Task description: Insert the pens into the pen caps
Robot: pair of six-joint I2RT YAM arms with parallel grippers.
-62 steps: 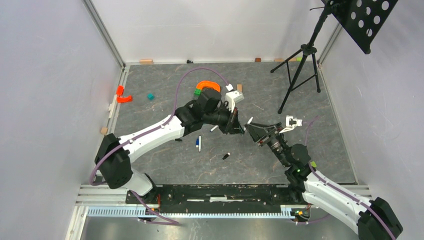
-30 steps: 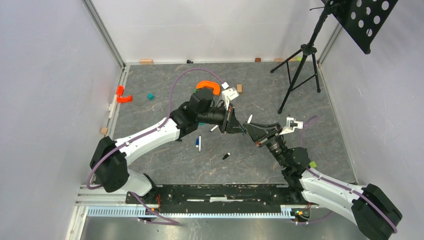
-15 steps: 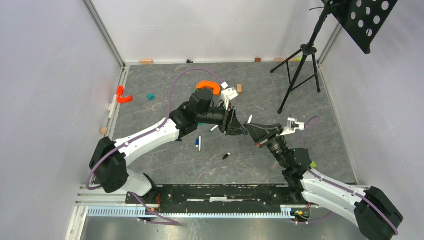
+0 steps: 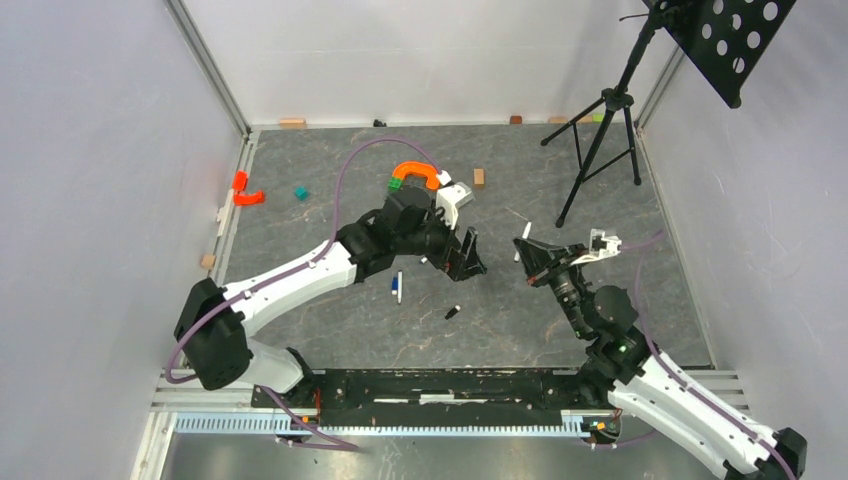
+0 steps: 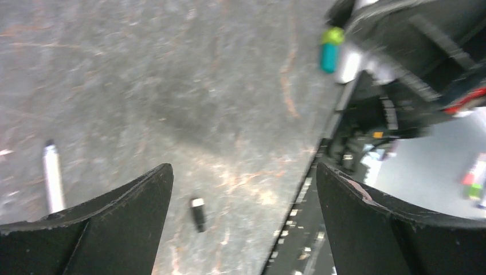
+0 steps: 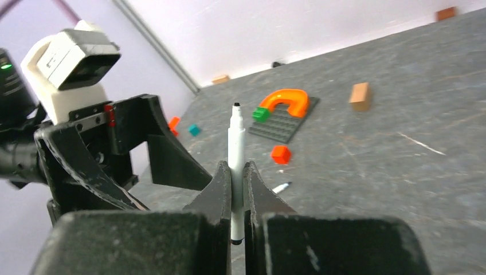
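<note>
My right gripper [image 6: 235, 167] is shut on a white pen [image 6: 235, 140], which stands upright between the jaws with its dark tip up. From above, that pen [image 4: 523, 231] sticks out of the right gripper [image 4: 527, 250]. My left gripper [image 4: 465, 256] stands open and empty a short way to its left. Between the spread left fingers [image 5: 132, 200] a black pen cap [image 5: 198, 213] lies on the floor, apart from them. A white pen [image 5: 53, 177] lies further left. From above, the black cap [image 4: 452, 312] and a white pen with a blue cap beside it lie on the floor.
An orange arch [image 4: 415, 173] on a dark plate, a red brick [image 6: 280, 154], a teal brick [image 4: 300, 192] and a wooden block [image 4: 479, 177] lie scattered behind the arms. A black tripod [image 4: 600, 140] stands at the back right. Walls close in the floor.
The left gripper has opened, letting go of the white pen, and drawn back left. The right gripper has shut on that pen and pulled away to the right.
</note>
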